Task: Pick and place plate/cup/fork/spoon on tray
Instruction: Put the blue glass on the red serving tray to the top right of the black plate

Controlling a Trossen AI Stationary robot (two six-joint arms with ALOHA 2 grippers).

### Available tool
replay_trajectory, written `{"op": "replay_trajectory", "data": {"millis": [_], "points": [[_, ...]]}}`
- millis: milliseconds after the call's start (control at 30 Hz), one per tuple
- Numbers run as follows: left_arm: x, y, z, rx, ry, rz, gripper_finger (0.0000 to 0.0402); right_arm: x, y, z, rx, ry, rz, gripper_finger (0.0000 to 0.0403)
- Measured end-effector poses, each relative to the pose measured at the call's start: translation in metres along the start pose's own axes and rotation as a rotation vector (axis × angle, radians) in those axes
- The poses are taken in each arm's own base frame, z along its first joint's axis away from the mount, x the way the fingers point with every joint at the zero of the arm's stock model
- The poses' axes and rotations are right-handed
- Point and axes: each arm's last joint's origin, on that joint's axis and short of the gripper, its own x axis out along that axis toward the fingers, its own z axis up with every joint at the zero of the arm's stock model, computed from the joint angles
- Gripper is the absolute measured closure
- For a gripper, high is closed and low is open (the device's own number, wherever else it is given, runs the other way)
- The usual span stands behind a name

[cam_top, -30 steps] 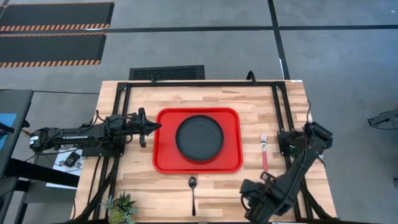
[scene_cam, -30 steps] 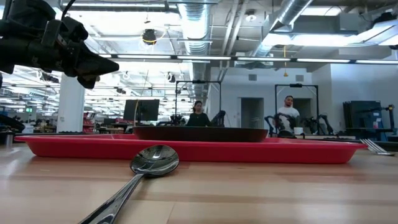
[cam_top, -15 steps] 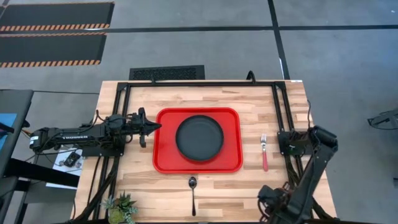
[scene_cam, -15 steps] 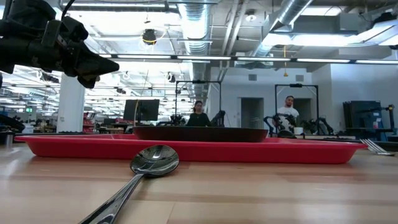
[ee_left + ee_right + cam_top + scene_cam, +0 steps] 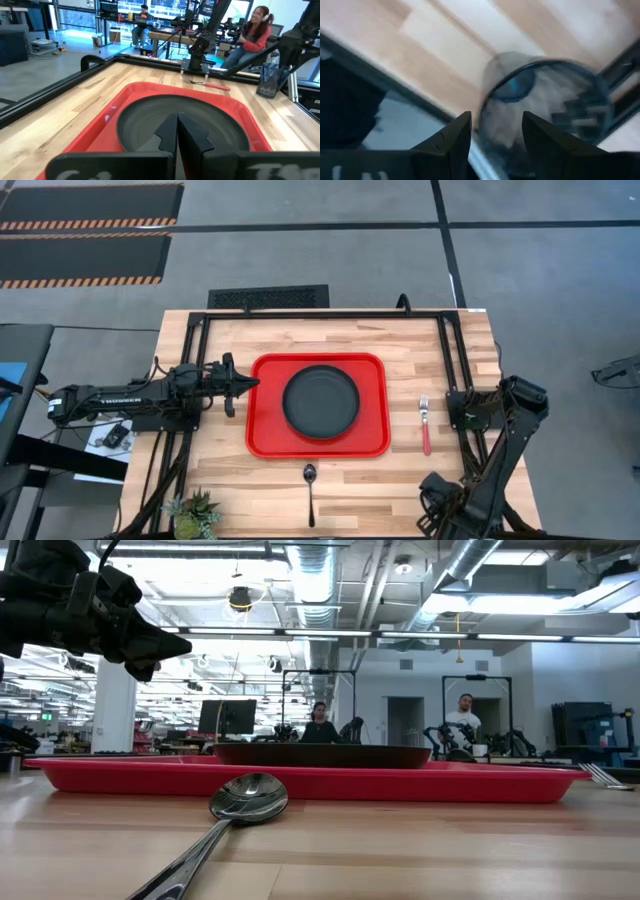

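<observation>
Centred on the wooden table [image 5: 440,360]: a bright red tray [image 5: 265,405], long sides running left to right. Resting inside it, in the middle, a round matte black plate [image 5: 320,402], its rim clear of the tray's raised edge on every side. Right of the tray and apart from it, a red-handled fork [image 5: 424,428] flat on the wood, silvery tines pointing far, handle pointing near. On the near side of the tray, just off its edge, a silver metal spoon [image 5: 310,485], bowl toward the tray, handle running toward the near edge of the table. Left gripper [image 5: 250,383] above the tray's left edge, aimed right toward the plate, raised off the table in the low view, fingers pressed together with nothing between them. Right arm folded down at the near right corner of the table, well apart from the tray; right gripper [image 5: 496,116] there with fingers spread, gripping nothing. Just ahead of those fingers, in the two wrist views only, a blurred see-through tinted glass cup [image 5: 555,115] at the edge of the wood; not visible from above. Near left corner: a small potted plant [image 5: 195,515]. Beyond the table in the low view, two people [image 5: 318,723] far off in the room.
</observation>
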Motion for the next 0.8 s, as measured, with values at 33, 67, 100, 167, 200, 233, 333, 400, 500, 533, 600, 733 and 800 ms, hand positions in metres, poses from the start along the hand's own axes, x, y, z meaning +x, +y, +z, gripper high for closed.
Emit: {"op": "replay_trajectory", "data": {"millis": [33, 67, 100, 167, 200, 233, 333, 400, 500, 533, 600, 733, 800], "points": [[0.000, 0.000, 0.000, 0.000, 0.000, 0.000, 0.0401, 0.002, -0.001, 0.001, 0.006, -0.004, -0.010, 0.0204], [0.000, 0.000, 0.000, 0.000, 0.000, 0.000, 0.0401, 0.004, -0.002, 0.002, 0.010, -0.006, -0.016, 0.0206], [0.000, 0.000, 0.000, 0.000, 0.000, 0.000, 0.0401, 0.006, -0.002, 0.002, 0.009, -0.009, -0.023, 0.0210], [0.000, 0.000, 0.000, -0.001, -0.001, 0.000, 0.0401, 0.011, -0.004, 0.004, -0.004, -0.017, -0.037, 0.0221], [0.000, 0.000, 0.000, -0.001, -0.001, 0.000, 0.0401, 0.013, -0.005, 0.005, -0.011, -0.019, -0.044, 0.0229], [0.000, 0.000, 0.000, -0.001, -0.001, 0.000, 0.0401, 0.014, -0.005, 0.007, -0.022, -0.020, -0.049, 0.0239], [0.000, 0.000, 0.000, -0.001, -0.001, 0.000, 0.0401, 0.015, -0.003, 0.012, -0.084, -0.022, -0.049, 0.0278], [0.000, 0.000, 0.000, -0.001, -0.001, 0.000, 0.0401, 0.015, -0.001, 0.018, -0.124, -0.034, -0.046, 0.0309], [0.000, 0.000, 0.000, -0.002, 0.000, 0.000, 0.0401, 0.013, 0.001, 0.028, -0.188, -0.041, -0.051, 0.0356], [0.000, 0.000, 0.000, -0.002, 0.000, 0.000, 0.0401, 0.011, 0.002, 0.031, -0.214, -0.041, -0.056, 0.0371], [0.000, 0.000, 0.000, -0.012, -0.001, 0.000, 0.0401, 0.003, 0.006, 0.039, -0.257, -0.037, -0.049, 0.0389], [0.000, 0.000, 0.000, -0.029, 0.005, 0.001, 0.0401, -0.022, 0.011, 0.058, -0.340, -0.076, -0.038, 0.0377], [0.000, 0.000, 0.000, -0.034, 0.006, -0.002, 0.0401, -0.037, 0.014, 0.069, -0.388, -0.130, -0.026, 0.0371]]}}
